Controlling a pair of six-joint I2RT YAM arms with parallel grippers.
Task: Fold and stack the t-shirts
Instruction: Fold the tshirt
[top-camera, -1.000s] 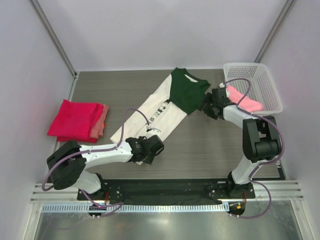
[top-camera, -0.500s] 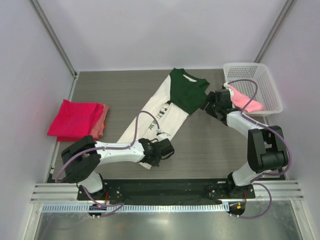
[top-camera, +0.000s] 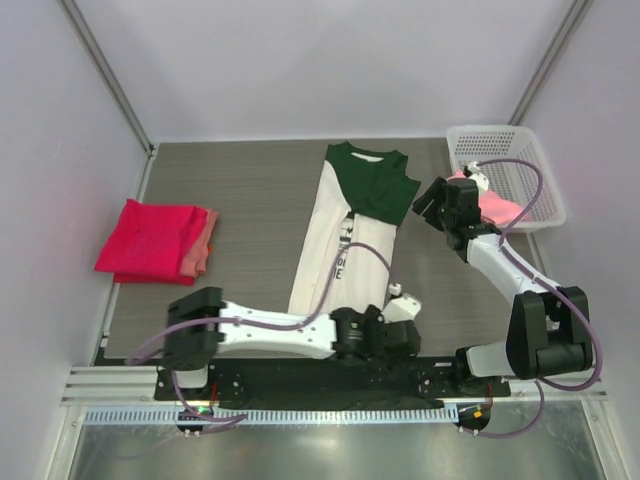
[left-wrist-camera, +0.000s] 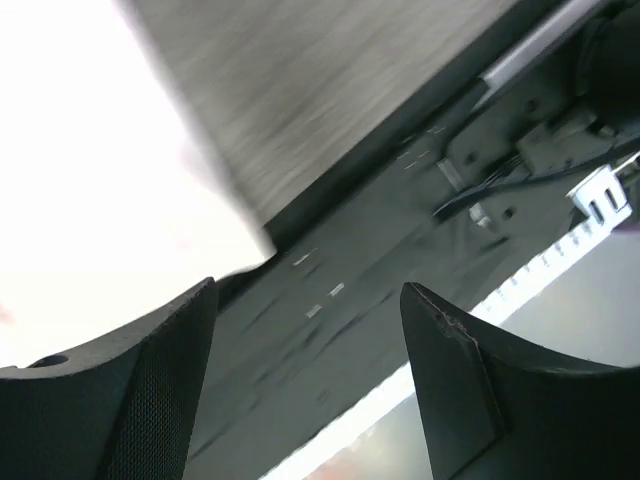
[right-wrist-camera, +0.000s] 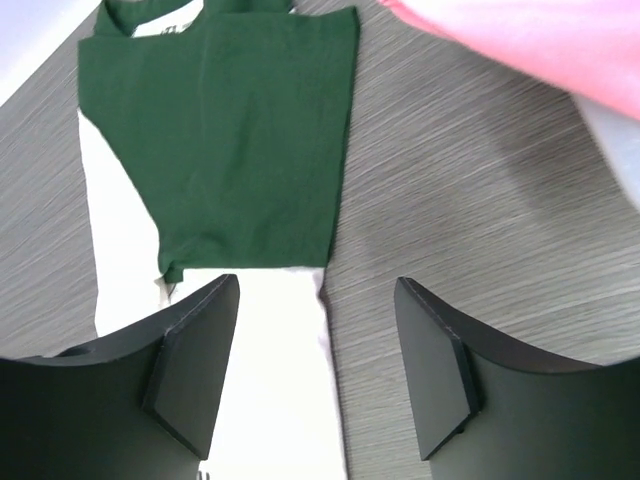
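- Cream-white cloth t-shirt with dark green shoulders: we find it flat, lengthwise, at frame centre on the grey wood-grain tabletop.
- Left claw: jaws apart, empty, lower centre by the shirt's hem.
- Right claw: jaws apart, empty, right of the green shoulders.
- Folded red-pink and salmon t-shirts: stacked, frame left.

The light pink shirt runs off the right wrist view; the cream-white shirt's print is unreadable.
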